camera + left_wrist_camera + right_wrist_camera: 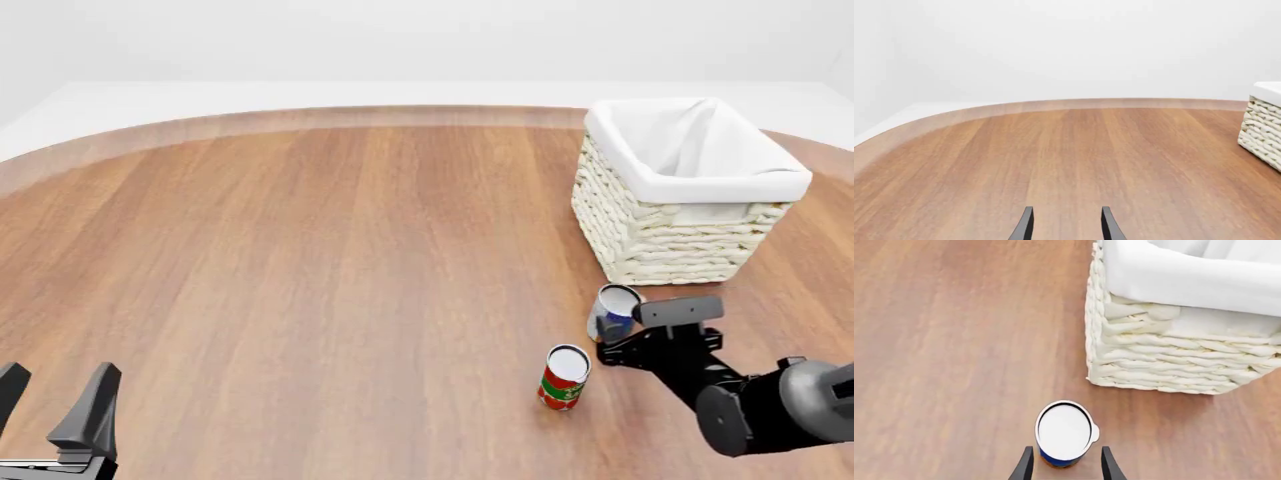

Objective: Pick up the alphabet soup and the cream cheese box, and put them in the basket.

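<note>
The alphabet soup (615, 312) stands upright on the wooden table (334, 280), just in front of the basket (683, 195) on the side nearest the arms, so a short lift and a carry forward over the cloth-lined rim would, by the look of it, finish that half of the job. The right gripper (617, 338) is brought in low from the near right, its black forearm angled toward the can; in the right wrist view its two fingers are spread and sit on either side of the can's lower body (1063, 432), with a sliver of table showing at each side, so they bracket it without pinching it yet. That placement suggests the closing squeeze is the step in hand. A red and green can (565, 377) stands just beside the right arm, close enough that a wide swing might knock it. The left gripper (56, 410) waits at the near left corner, well apart from everything, fingers parted over bare wood (1067, 170). The cream cheese box shows in none of the views.
</note>
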